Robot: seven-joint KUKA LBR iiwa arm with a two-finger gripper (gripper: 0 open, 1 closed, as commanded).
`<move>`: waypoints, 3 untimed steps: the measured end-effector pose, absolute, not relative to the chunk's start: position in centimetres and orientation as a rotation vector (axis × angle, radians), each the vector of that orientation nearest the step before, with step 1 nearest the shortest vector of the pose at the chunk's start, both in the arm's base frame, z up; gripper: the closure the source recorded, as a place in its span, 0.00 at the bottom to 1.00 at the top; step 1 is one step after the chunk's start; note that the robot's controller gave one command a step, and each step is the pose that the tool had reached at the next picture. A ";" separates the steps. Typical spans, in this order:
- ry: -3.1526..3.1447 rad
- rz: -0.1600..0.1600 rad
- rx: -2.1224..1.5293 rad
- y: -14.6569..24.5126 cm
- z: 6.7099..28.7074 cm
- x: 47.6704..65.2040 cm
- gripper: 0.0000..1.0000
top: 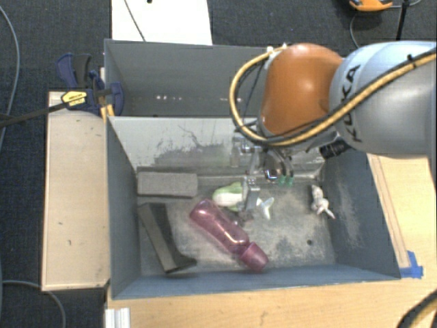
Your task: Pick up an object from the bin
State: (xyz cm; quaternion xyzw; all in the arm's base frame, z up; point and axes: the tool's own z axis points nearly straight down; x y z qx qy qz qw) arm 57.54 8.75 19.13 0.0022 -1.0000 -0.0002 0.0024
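- A grey metal bin (300, 234) sits on a light wooden surface. Its bottom is scratched and dusty.
- Closest to the front wall lies a purple bottle (225, 232). It lies on its side, slanting, with its cap end toward the front.
- In the front left corner is a dark bent strip (161, 236). It runs along the left wall, only a little apart from the bottle.
- Just behind the strip is a grey block (167, 183). It lies flat against the left side.
- In the middle of the bin is a pale green thing (229, 197), small and roundish. It sits just behind the top of the bottle.
- The gripper (250, 203) reaches down right beside the pale green thing, on its right. I cannot tell if it is open or closed, or if it touches the green thing.
- A small pale blue thing (265, 208) lies just to the right of the gripper.
- Further right is a little white toy (319, 202), by itself on the bin floor.
- Above the gripper is the round orange cover (300, 87) of the arm (392, 101). Yellow and black cables (239, 87) loop around it.
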 end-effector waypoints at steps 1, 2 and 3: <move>-3.145 -0.002 0.004 8.7 19.6 57.7 0.00; -3.149 -0.003 0.045 8.7 14.6 58.5 0.00; -3.147 -0.004 -0.058 6.7 7.1 57.5 1.00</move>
